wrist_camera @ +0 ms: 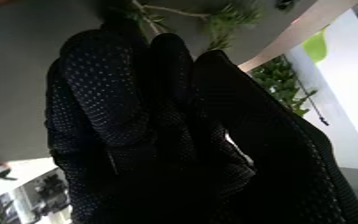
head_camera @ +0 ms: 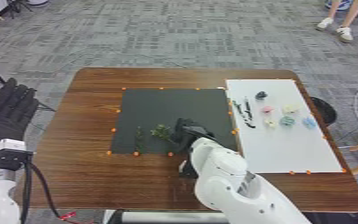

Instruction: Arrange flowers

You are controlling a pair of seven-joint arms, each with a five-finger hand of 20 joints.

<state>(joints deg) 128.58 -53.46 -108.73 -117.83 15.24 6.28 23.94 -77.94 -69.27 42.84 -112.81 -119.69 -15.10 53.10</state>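
Right hand (head_camera: 191, 129) over dark mat (head_camera: 171, 105) — partly hiding green sprig (head_camera: 162, 132), white board (head_camera: 286, 155) beside.

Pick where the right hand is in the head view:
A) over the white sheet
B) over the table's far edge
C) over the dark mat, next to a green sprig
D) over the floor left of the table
C: the right hand is over the near right part of the dark mat, just right of a green sprig.
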